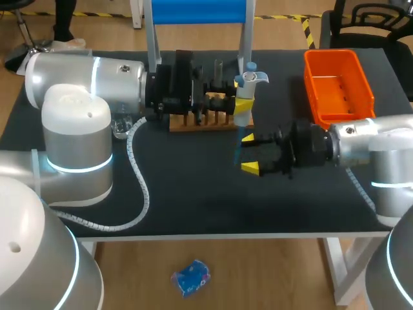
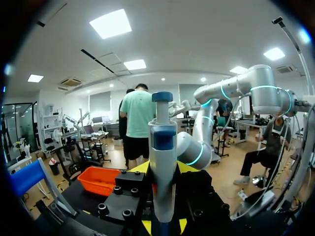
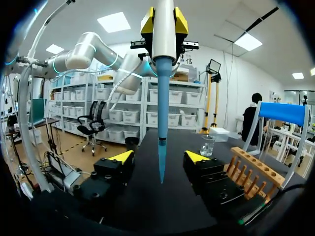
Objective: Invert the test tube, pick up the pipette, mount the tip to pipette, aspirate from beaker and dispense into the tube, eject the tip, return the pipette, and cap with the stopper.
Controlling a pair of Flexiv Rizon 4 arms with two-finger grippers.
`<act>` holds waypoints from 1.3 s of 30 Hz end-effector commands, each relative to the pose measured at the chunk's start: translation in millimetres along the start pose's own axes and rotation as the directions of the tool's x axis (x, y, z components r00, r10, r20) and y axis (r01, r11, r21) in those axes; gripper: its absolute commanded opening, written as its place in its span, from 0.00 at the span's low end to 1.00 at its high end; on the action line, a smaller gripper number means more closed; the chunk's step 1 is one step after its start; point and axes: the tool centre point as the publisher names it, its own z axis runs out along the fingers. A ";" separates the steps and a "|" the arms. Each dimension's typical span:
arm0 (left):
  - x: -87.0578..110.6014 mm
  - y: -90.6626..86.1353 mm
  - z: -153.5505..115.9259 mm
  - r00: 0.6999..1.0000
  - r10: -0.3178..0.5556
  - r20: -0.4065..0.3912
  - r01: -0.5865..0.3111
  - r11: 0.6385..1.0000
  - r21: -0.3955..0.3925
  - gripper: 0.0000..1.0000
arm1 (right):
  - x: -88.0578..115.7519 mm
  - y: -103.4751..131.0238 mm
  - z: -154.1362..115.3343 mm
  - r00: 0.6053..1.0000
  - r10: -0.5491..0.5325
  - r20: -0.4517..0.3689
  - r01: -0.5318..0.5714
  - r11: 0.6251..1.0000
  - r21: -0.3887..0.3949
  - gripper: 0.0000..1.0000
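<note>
- Our left arm (image 1: 84,74) comes in from the upper left of the head view and reaches across to the upper middle of the frame.
- There our left gripper (image 1: 242,97) is clamped on the pipette (image 1: 250,79), with a yellow fingertip on either side of its white body.
- In the left wrist view the pipette (image 2: 162,162) stands upright between our own fingers, blue button uppermost.
- A long blue tip (image 3: 161,147) sits on the pipette's lower end and points straight down.
- Our right arm (image 1: 368,139) enters from the right edge of the head view, and our right gripper (image 1: 250,153) sits just right of the frame's centre.
- The right gripper (image 3: 160,158) is spread wide and grasps nothing. In its own wrist view the blue tip hangs in the gap between the two yellow fingertips, touching neither.
- The wooden rack (image 1: 200,123) lies on the table (image 1: 193,187) in the upper middle of the head view, just left of the pipette. We cannot make out what, if anything, stands in it.
- The beaker (image 1: 122,127) stands at the left of the head view, close to the left arm. In the right wrist view we see the beaker (image 3: 207,146) ahead of the right gripper, beyond the rack.
- An orange bin (image 1: 339,90) sits in the upper right of the head view, behind the right arm.
</note>
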 end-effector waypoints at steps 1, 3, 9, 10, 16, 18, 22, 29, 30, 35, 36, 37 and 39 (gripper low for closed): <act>-0.1 0.1 0.4 1.000 0.001 0.001 -0.001 1.000 0.003 0.00 | 4.8 -5.6 -18.4 0.998 0.019 -0.053 -0.018 0.999 0.032 1.00; -0.1 0.1 0.4 1.000 0.001 0.001 -0.001 1.000 0.003 0.00 | 7.3 -11.0 -25.0 0.997 0.031 -0.069 -0.028 0.998 0.051 1.00; -0.1 0.1 0.4 1.000 0.001 0.001 -0.001 1.000 0.003 0.00 | 10.2 -22.0 -43.2 0.994 0.060 -0.095 -0.044 0.986 0.161 1.00; -0.1 0.1 0.4 1.000 0.001 0.001 -0.001 1.000 0.003 0.00 | 10.5 -22.9 -45.4 0.994 0.059 -0.090 -0.043 0.984 0.174 1.00; -0.1 0.1 0.4 1.000 0.001 0.001 -0.001 1.000 0.003 0.00 | 10.5 -22.9 -45.4 0.994 0.059 -0.090 -0.043 0.984 0.174 1.00; -4.4 0.2 -9.9 1.000 0.010 0.023 -0.010 1.000 -0.016 0.00 | 10.5 -22.9 -45.4 0.994 0.059 -0.090 -0.043 0.984 0.174 1.00; -12.9 -2.8 -49.6 0.996 0.035 0.080 -0.035 0.999 -0.012 0.00 | 10.5 -22.9 -45.4 0.994 0.059 -0.090 -0.043 0.984 0.174 1.00; -17.6 -7.5 -102.2 0.991 0.024 0.131 -0.025 1.000 0.003 0.00 | 10.5 -22.9 -45.4 0.994 0.059 -0.090 -0.043 0.984 0.174 1.00; -17.6 -7.5 -102.2 0.991 0.024 0.131 -0.025 1.000 0.003 0.00 | 10.5 -22.9 -45.4 0.994 0.059 -0.090 -0.043 0.984 0.174 1.00; -17.6 -7.5 -102.2 0.991 0.024 0.131 -0.025 1.000 0.003 0.00 | 10.5 -22.9 -45.4 0.994 0.059 -0.090 -0.043 0.984 0.174 1.00; -17.6 -7.5 -102.2 0.991 0.024 0.131 -0.025 1.000 0.003 0.00 | 10.5 -22.9 -45.4 0.994 0.059 -0.090 -0.043 0.984 0.174 1.00; -17.6 -7.5 -102.2 0.991 0.024 0.131 -0.025 1.000 0.003 0.00 | 10.5 -22.9 -45.4 0.994 0.059 -0.090 -0.043 0.984 0.174 1.00; -17.6 -7.5 -102.2 0.991 0.024 0.131 -0.025 1.000 0.003 0.00 | 10.5 -22.9 -45.4 0.994 0.059 -0.090 -0.043 0.984 0.174 1.00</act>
